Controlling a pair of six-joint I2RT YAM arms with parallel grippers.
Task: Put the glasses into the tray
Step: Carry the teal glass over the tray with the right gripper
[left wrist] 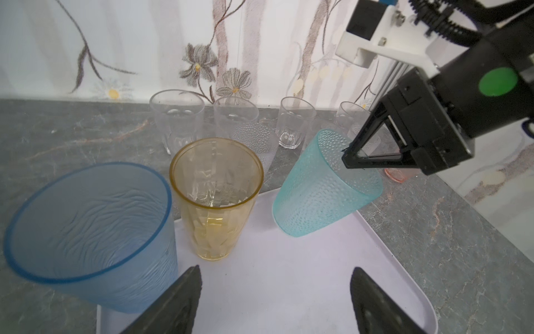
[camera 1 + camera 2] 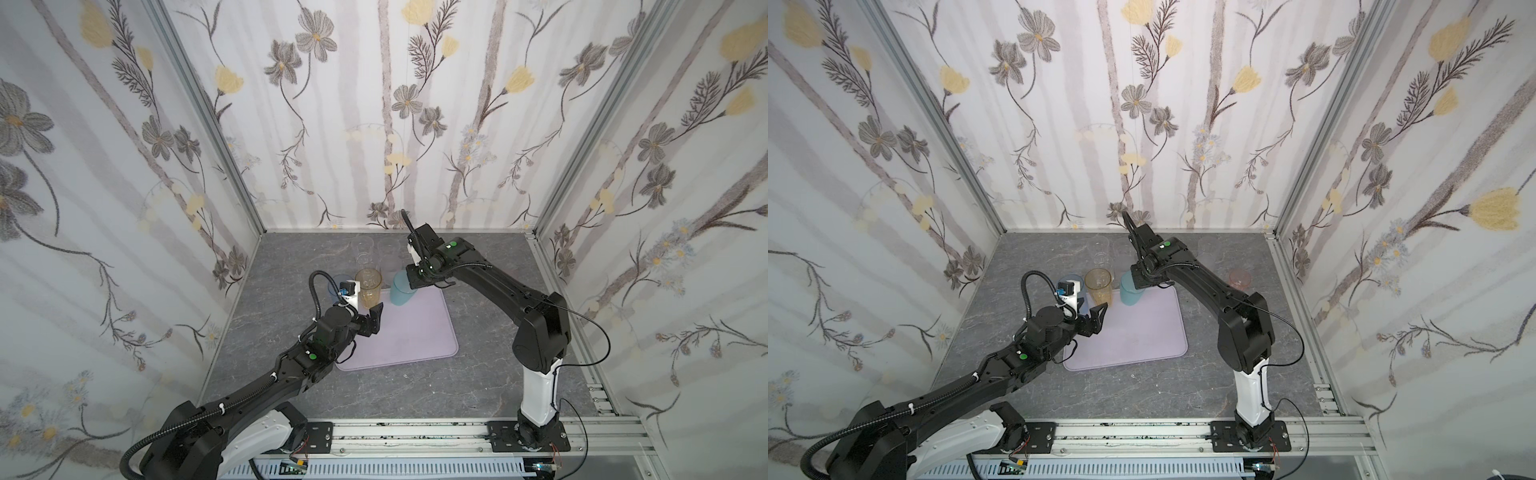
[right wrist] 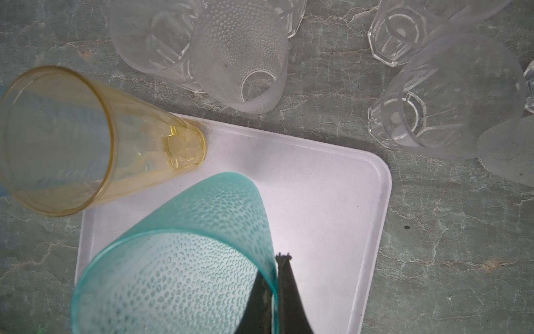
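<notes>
**Teal tumbler [image 1: 318, 196] tilted over tray [image 1: 289, 289]**

The teal tumbler leans mouth-up, long axis slanted, base low over the tray's far edge; the amber tumbler [image 1: 215, 202] stands upright in the tray's far-left corner; right gripper [image 3: 278, 257] pinches the teal rim; left gripper [image 1: 276, 269] gapes wide, empty.

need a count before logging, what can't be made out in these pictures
Pink see-through tumbler: left wrist view, mostly behind the right gripper.
Blue frosted tumbler: same view, base partly behind a finger of the left gripper.
Clear tumblers: top views, too faint to count; right arm covers some.
Teal dimpled tumbler: right wrist view, cut off by the edge.
</notes>
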